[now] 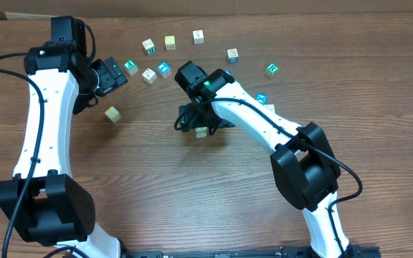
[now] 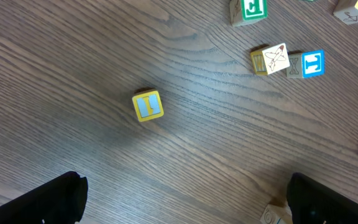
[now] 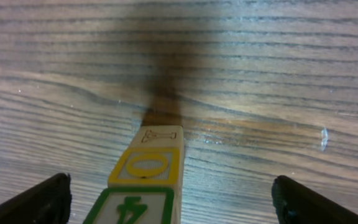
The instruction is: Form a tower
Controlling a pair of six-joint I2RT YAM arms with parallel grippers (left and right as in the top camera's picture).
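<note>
**Both grippers spread wide, tower standing free**

The right gripper (image 3: 176,202) has its fingers far apart, one on either side of the tower (image 3: 146,177), with clear gaps to it. The left gripper (image 2: 185,202) is equally wide and empty, above a yellow-framed cube (image 2: 148,105). The tower stands mid-table (image 1: 192,201) under the right wrist: a green-framed face nearest the camera, then a yellow-framed O, then a pale face.

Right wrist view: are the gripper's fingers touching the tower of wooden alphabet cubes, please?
Apart. The right wrist view shows the tower of wooden alphabet cubes standing between the open fingers, a clear gap on each side.
</note>
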